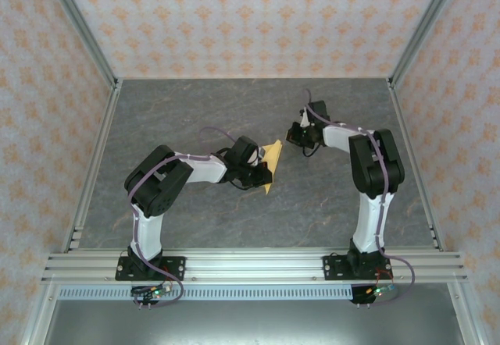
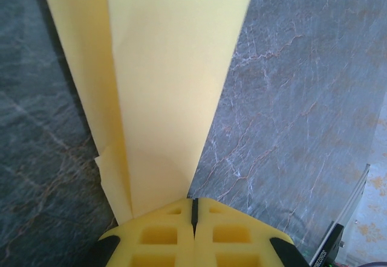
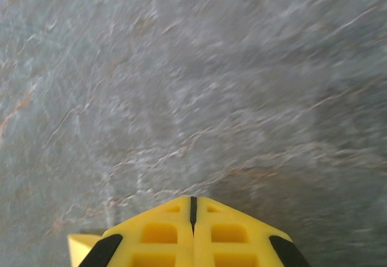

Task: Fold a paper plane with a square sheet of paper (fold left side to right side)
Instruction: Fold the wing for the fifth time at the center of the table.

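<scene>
Presently my left gripper [image 2: 194, 209], jaws pressed together, pins the narrow end of the folded yellow-orange paper sheet [image 2: 169, 86], likely flattening its crease. My right gripper [image 3: 193, 206], closed and empty, hovers at its one o'clock.

A: Where is the paper plane [image 1: 275, 156] found?
B: On the table [image 1: 195, 111], near the middle, just in front of the tips of the left gripper [image 1: 264, 175].
A: And the right gripper [image 1: 295, 135]?
B: It is placed to the right of the plane, slightly farther back, apart from it.
</scene>
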Motion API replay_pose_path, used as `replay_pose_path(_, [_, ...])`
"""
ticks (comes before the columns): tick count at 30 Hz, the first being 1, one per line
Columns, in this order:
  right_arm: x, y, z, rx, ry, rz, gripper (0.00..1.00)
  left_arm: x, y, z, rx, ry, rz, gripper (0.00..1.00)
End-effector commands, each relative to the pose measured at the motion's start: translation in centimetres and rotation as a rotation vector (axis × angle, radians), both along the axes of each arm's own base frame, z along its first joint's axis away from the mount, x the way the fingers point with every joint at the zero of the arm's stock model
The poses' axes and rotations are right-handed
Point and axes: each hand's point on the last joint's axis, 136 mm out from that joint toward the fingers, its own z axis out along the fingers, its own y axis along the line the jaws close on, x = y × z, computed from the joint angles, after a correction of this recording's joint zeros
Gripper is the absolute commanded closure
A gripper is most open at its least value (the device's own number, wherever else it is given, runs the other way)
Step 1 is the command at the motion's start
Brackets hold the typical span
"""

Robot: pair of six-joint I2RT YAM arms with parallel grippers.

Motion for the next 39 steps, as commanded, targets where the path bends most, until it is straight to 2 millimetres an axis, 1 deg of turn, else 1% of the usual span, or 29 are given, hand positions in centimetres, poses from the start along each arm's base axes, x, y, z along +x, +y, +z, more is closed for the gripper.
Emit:
replay_pose_path(1, [0.0, -0.5, 2.7, -0.043, -0.052, 0.012, 0.99, -2.9, 3.2, -4.4, 0.168, 0.126, 0.036, 1.0])
replay_pose_path(3, [-0.7, -0.1, 3.5, -0.008, -0.064, 0.012, 0.99, -2.9, 3.2, -4.3, 0.166, 0.123, 0.037, 1.0])
replay_pose_path(5, [-1.9, 1.2, 4.4, 0.037, -0.075, 0.034, 0.99, -2.8, 3.1, -4.3, 0.164, 0.123, 0.037, 1.0])
replay_pose_path(8, [-4.5, 4.1, 5.0, 0.119, -0.054, 0.097, 0.99, -2.7, 2.9, -4.0, 0.154, 0.115, 0.036, 1.0])
replay_pose_path(10, [-6.1, 5.7, 4.6, 0.165, -0.022, 0.121, 0.99, -2.6, 2.9, -3.8, 0.152, 0.111, 0.035, 1.0])
replay_pose_path(12, [-7.1, 6.8, 4.3, 0.2, 0.002, 0.13, 0.99, -2.6, 2.9, -3.7, 0.151, 0.108, 0.035, 1.0])
replay_pose_path(16, [-8.2, 8.0, 3.0, 0.219, 0.034, 0.136, 0.99, -2.4, 2.6, -3.5, 0.144, 0.103, 0.032, 1.0])
replay_pose_path(20, [-8.2, 8.2, 1.0, 0.19, 0.077, 0.128, 0.99, -2.5, 2.5, -3.2, 0.14, 0.102, 0.022, 1.0])
replay_pose_path(24, [-8.1, 7.0, -1.2, 0.088, 0.136, 0.097, 0.99, -3.2, 2.9, -3.0, 0.152, 0.106, 0.001, 1.0])
replay_pose_path(28, [-8.6, 5.6, -3.0, -0.013, 0.204, 0.074, 0.99, -4.1, 3.3, -2.9, 0.167, 0.119, -0.027, 1.0])
replay_pose_path(32, [-8.9, 4.6, -4.0, -0.085, 0.242, 0.063, 0.99, -5.0, 3.7, -3.0, 0.182, 0.13, -0.049, 1.0])
replay_pose_path(37, [-9.0, 4.3, -4.6, -0.106, 0.262, 0.061, 0.99, -5.7, 4.3, -3.3, 0.2, 0.143, -0.055, 1.0])
replay_pose_path(38, [-9.0, 4.4, -4.6, -0.103, 0.266, 0.063, 0.99, -5.4, 4.0, -2.3, 0.18, 0.118, -0.053, 1.0])
replay_pose_path(39, [-9.0, 4.5, -4.7, -0.098, 0.267, 0.066, 0.99, -5.1, 3.8, -1.8, 0.168, 0.103, -0.053, 1.0])
